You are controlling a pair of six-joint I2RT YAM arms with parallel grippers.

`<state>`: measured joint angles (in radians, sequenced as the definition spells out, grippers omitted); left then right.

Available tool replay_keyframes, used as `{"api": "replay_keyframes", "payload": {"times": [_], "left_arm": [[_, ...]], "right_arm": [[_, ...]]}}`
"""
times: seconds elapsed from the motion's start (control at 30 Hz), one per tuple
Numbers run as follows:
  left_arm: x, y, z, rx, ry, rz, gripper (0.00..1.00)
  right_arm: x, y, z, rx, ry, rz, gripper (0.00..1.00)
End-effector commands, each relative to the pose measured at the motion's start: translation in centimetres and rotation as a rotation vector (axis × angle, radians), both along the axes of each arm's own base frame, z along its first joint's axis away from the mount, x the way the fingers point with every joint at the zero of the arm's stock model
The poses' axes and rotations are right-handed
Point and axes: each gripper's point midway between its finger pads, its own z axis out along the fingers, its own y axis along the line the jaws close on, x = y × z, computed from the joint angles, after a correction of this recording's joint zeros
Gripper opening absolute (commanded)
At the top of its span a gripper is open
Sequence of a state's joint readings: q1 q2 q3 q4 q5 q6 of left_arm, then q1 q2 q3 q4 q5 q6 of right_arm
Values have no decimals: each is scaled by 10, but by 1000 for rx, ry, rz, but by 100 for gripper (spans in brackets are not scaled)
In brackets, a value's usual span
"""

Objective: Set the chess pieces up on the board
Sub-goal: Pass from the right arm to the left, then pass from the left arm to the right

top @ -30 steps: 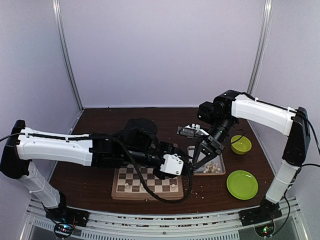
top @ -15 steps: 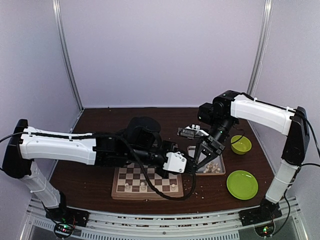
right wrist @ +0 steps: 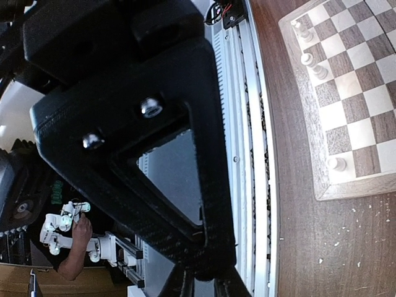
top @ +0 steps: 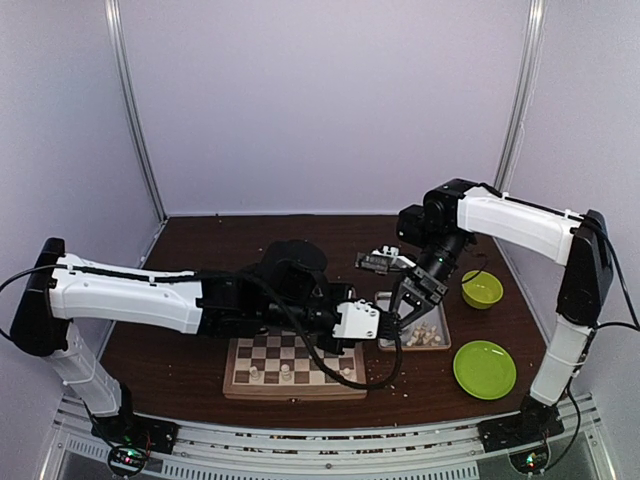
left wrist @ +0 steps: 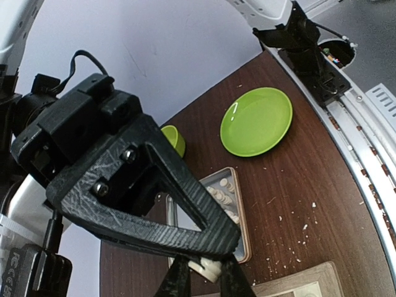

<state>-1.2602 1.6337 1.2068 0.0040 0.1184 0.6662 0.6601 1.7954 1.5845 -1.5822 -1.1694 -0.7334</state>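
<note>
A cream-white chess piece (left wrist: 209, 267) sits between the fingers of my left gripper (left wrist: 206, 278), which is shut on it. My right gripper (top: 401, 313) still holds the same piece, with its jaws shut. The two grippers meet above the left edge of the metal tray (top: 446, 346), where my left gripper (top: 386, 322) reaches in from the left. The board (top: 238, 386) lies below my left arm with three white pieces (top: 285, 372) along its near row. In the right wrist view my right gripper (right wrist: 207, 288) is crowded by the left gripper's black finger, and the piece is hidden.
The tray (left wrist: 243, 218) holds several more cream pieces (left wrist: 223, 192). A green plate (top: 484, 368) and a green bowl (top: 482, 288) stand to the right of it. Pale crumbs dot the dark table near the board's corner (right wrist: 323, 193).
My left arm has moved right to meet the right gripper, and its jaws have closed on the piece. The right arm has barely moved.
</note>
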Motion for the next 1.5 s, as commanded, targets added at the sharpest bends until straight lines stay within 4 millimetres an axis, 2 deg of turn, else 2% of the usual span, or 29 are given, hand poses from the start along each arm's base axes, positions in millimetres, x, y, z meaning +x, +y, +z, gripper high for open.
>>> {"api": "replay_keyframes", "payload": {"times": [0.0,0.1,0.13,0.17,0.2,0.4,0.43,0.5,0.57,0.63,0.7,0.77,0.8,0.87,0.9,0.97,1.07,1.13,1.23,1.3,1.4,1.47], "left_arm": [[18,-8,8,-110,17,97,11],[41,-1,6,-170,101,192,12],[49,2,4,-192,139,227,11],[58,6,3,-219,173,260,12],[67,10,-1,-239,207,289,12],[99,28,-24,-323,404,421,12],[103,30,-25,-343,437,440,12],[109,34,-27,-374,496,480,13],[115,36,-30,-396,552,516,13],[116,36,-33,-405,601,526,15],[115,35,-35,-415,651,525,15],[112,34,-33,-433,701,505,16],[111,34,-32,-444,729,495,16],[111,36,-30,-469,783,476,16],[111,36,-28,-481,815,462,16],[111,38,-25,-493,887,427,16],[112,41,-21,-496,980,386,16],[113,42,-20,-483,1011,371,16],[113,45,-23,-456,1023,365,16],[114,48,-25,-446,1046,360,16],[111,50,-26,-429,1085,327,16],[108,49,-24,-409,1121,284,16]], "right_arm": [[22,10,17,93,-14,-51,17],[35,5,20,100,-4,-89,34],[39,3,22,105,-8,-98,70],[44,0,24,109,-16,-109,97],[51,-4,27,113,-24,-126,100],[97,-27,38,76,-118,-278,100],[110,-28,41,79,-197,-320,100],[139,-36,36,-2,-362,-448,100],[174,-55,37,-109,-630,-605,100],[199,-76,50,-179,-840,-733,100],[213,-94,62,-219,-947,-844,100],[220,-101,57,-213,-965,-932,99],[219,-101,46,-217,-929,-947,100],[202,-82,16,-172,-840,-790,100],[188,-65,8,-108,-759,-681,100],[163,-50,-1,-56,-628,-517,100],[138,-40,12,68,-598,-398,100],[136,-37,28,136,-672,-409,99],[143,-35,49,209,-814,-466,100],[143,-36,53,190,-891,-451,98],[140,-35,59,144,-1019,-366,70],[131,-34,51,137,-1089,-282,63]]}}
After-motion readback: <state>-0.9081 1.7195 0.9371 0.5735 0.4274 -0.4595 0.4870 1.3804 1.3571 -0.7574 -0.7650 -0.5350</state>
